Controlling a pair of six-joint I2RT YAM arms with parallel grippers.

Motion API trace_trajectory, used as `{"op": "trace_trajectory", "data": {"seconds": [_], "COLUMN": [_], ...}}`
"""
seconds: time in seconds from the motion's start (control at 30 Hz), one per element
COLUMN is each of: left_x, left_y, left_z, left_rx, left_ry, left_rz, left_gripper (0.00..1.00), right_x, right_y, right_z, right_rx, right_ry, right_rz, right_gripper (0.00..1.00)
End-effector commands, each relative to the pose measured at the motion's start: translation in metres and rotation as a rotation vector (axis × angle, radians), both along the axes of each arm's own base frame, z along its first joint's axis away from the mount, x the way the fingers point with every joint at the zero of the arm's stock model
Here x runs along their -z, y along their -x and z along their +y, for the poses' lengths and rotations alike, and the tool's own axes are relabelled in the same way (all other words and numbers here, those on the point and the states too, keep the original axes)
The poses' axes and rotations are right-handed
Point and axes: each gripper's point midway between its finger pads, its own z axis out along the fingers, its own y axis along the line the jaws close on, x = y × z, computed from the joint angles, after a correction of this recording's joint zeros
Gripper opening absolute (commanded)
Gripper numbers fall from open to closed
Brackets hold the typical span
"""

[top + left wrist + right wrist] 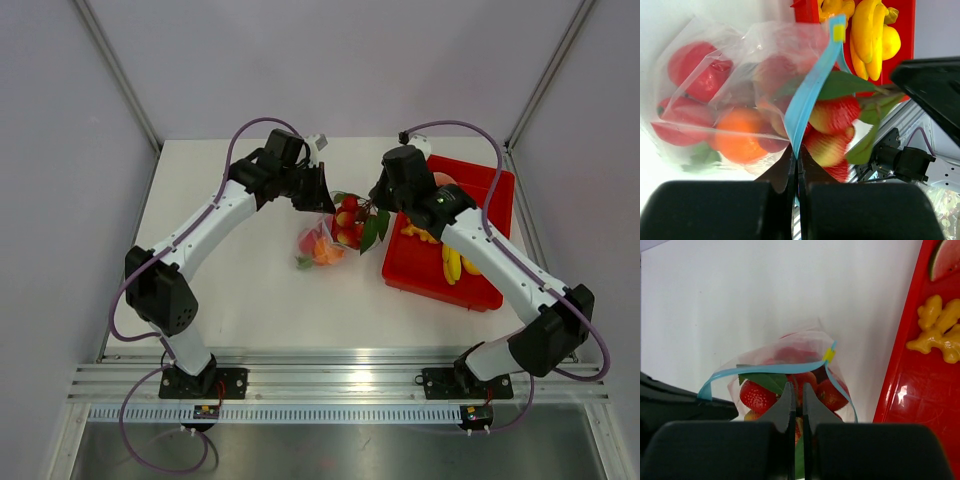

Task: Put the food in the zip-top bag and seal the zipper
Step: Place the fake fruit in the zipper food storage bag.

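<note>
The clear zip-top bag (318,247) lies mid-table with red and orange food (735,135) inside. My left gripper (796,152) is shut on the light blue zipper (812,90) at the bag's mouth and holds that edge up; it also shows in the top view (322,196). My right gripper (796,390) is shut on the stem of a red berry cluster with green leaves (757,396), held in the open mouth, framed by the zipper loop (770,368) with its yellow slider (829,355). In the top view the right gripper (378,214) is beside the cluster (350,218).
A red tray (490,190) stands right of the bag, with bananas (452,262), a yellow ginger piece (937,330) and a watermelon slice (945,257). The two grippers are close together over the bag. Frame rails run along the table's near edge.
</note>
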Motion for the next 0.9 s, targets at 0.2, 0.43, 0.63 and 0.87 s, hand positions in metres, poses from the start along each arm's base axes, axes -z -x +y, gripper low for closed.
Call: {"op": "trace_trajectory", "data": {"seconds": [0.2,0.43,0.63,0.87], "left_x": [-0.037,-0.035,-0.035,-0.029], "left_y": [0.009,0.011,0.012,0.013], "left_z": [-0.005,-0.012,-0.013,-0.011], "left_rx": [0.047,0.071,0.077,0.084], "left_ry": [0.080,0.096,0.088,0.072], "left_rz": [-0.073,-0.063,-0.065,-0.058], "left_gripper": [0.00,0.00,0.00,0.00], "right_x": [-0.035,-0.055,-0.067,-0.076], "right_y": [-0.019,-0.023,-0.029,-0.035], "right_z": [0.009,0.017,0.025,0.032], "right_rx": [0.078,0.082,0.071,0.052], "right_ry": [-0.104,-0.166,-0.189,-0.174], "right_rz": [-0.095,-0.118,-0.126,-0.113], "right_gripper": [0.00,0.00,0.00,0.00]}}
